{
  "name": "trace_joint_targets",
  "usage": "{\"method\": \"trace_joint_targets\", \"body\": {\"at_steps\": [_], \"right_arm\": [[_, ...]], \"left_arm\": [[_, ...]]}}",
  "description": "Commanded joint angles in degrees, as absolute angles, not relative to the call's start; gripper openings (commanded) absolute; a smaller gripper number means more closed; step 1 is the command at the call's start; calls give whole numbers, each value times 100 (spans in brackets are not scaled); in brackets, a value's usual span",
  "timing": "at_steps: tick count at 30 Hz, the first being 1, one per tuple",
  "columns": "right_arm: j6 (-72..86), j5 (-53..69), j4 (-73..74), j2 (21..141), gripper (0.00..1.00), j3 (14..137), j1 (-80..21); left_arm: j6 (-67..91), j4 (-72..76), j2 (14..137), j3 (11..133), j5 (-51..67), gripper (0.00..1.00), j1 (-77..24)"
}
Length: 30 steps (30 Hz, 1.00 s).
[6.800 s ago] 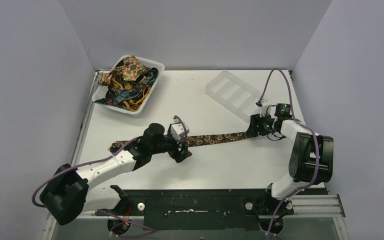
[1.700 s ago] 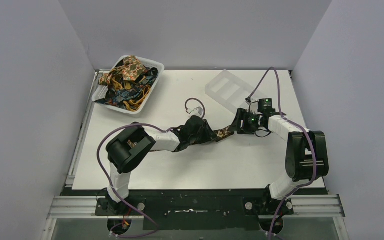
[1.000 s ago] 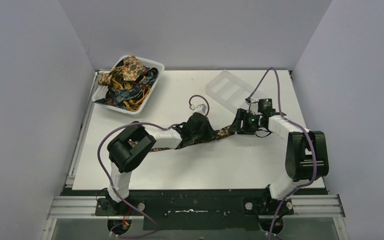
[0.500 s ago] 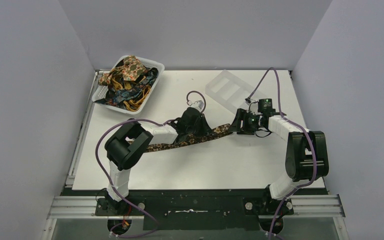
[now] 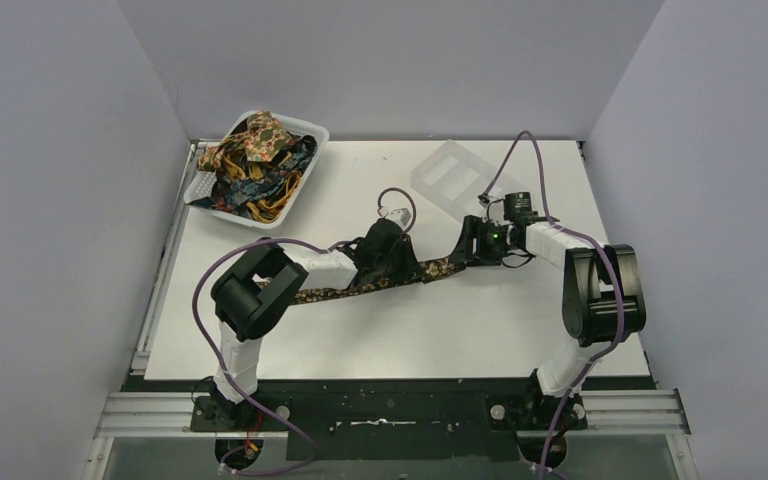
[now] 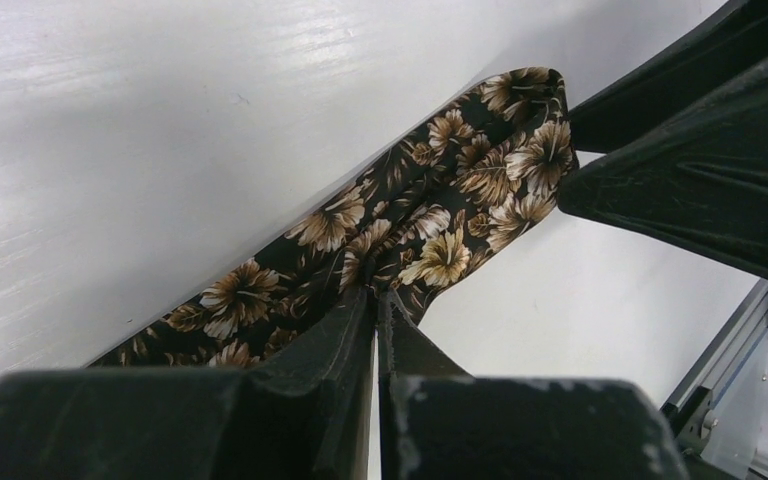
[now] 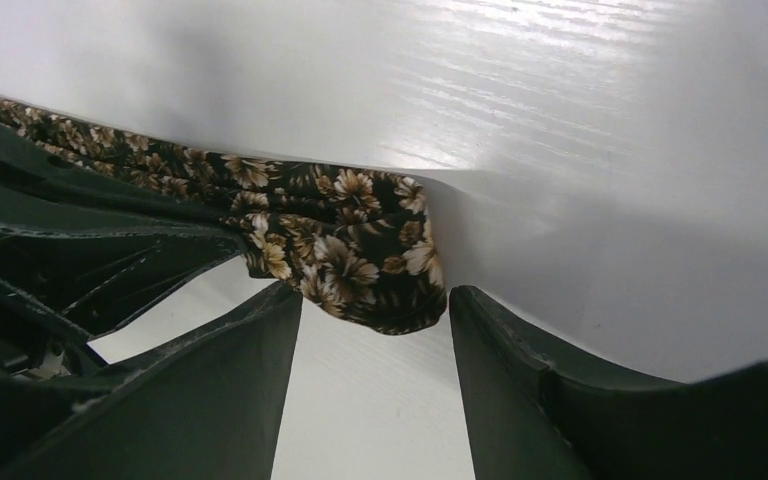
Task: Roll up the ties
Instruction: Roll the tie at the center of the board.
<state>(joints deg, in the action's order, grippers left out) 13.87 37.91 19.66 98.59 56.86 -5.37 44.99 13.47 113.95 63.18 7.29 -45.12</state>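
Barely begun — dark brown floral fabric tie (image 6: pixel 430 210) merely end-folded; left gripper (image 6: pixel 375 300) clamps it, right gripper (image 7: pixel 375 310) gapes — white plastic basket (image 5: pixel 250 222) holds more.

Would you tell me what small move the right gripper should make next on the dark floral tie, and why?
Probably close the right gripper on the folded end of the dark floral tie. Its jaws stand open either side of that fold, while the left gripper is shut on the fabric just behind it, so a pinch there would likely hold the fold for rolling.
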Motion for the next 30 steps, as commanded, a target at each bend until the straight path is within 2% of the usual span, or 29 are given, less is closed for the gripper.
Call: {"method": "trace_joint_targets", "body": {"at_steps": [1,20,30], "right_arm": [[1197,3702,1850,10048,56,5886,-556],[1352,4210,1547,10173,52,5746,-519],[1351,4131,1541,10202,54,5723,-511]], "left_arm": [[4172,1214,11403,6601,675,3,-4507],[3693,1933,11573,6684,1113,6,-4414],[3467,1969,11538,6557,1264,13,-4234]]}}
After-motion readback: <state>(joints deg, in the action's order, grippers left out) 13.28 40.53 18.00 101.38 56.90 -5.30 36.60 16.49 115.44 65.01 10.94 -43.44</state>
